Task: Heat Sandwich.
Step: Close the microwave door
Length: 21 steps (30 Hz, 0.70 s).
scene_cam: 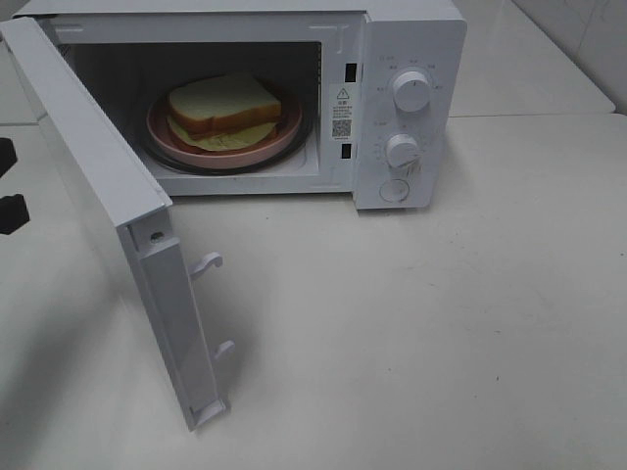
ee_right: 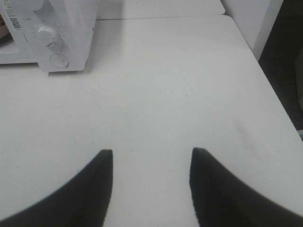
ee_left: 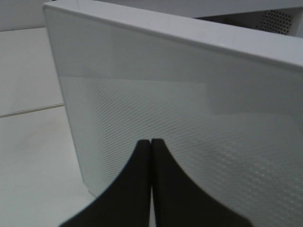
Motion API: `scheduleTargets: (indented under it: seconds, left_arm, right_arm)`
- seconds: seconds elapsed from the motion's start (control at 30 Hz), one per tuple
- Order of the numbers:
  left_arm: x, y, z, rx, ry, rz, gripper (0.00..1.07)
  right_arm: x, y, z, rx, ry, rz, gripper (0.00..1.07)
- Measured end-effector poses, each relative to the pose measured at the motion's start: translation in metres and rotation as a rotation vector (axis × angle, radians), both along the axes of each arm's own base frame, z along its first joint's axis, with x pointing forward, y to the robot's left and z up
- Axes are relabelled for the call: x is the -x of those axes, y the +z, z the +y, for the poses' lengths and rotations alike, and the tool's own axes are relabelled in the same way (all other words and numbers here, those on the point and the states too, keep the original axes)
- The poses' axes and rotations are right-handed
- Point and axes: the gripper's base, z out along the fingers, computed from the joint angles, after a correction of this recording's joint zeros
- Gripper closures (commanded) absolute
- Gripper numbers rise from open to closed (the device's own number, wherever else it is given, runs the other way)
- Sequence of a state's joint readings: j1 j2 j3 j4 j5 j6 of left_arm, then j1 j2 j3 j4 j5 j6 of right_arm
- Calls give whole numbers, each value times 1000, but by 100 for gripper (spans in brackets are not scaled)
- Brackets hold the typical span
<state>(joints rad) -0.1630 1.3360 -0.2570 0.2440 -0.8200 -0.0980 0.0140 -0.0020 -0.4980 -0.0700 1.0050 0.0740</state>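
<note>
A sandwich of two white bread slices with orange-brown crust lies flat on a pink round plate inside the white microwave, whose door stands open. Its pale yellow-green filling sticks out along the front edge.

The top of the microwave is cropped by the exterior view's edge. The print beside its dials is too small to be read. Only dark fragments of the left arm are shown there.

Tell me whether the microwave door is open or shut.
Open: the door stands swung wide, its latch hooks bare, and the sandwich on the pink plate shows inside.
</note>
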Motion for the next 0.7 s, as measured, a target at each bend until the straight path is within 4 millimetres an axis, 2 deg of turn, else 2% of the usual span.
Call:
scheduleTargets:
  seconds: [0.07, 0.17, 0.37, 0.4, 0.5, 0.63, 0.67, 0.7]
  left_arm:
    - [0, -1, -4, -4, -19, 0, 107]
    - [-4, -3, -22, -15, -80, 1, 107]
    - [-11, -3, -45, -26, -75, -6, 107]
    - [-13, -2, -56, -47, -72, -21, 107]
    - [-14, -1, -67, -59, -55, -34, 107]
    - [-17, -4, -93, -40, 11, -52, 107]
    - [-17, -5, -106, -47, 20, -63, 107]
    - [-17, -5, -106, -47, 20, -63, 107]
  right_arm:
    - [0, 0, 0, 0, 0, 0, 57]
    - [0, 0, 0, 0, 0, 0, 57]
    - [0, 0, 0, 0, 0, 0, 57]
    - [0, 0, 0, 0, 0, 0, 57]
    - [0, 0, 0, 0, 0, 0, 57]
    - [0, 0, 0, 0, 0, 0, 57]
    - [0, 0, 0, 0, 0, 0, 57]
    - [0, 0, 0, 0, 0, 0, 57]
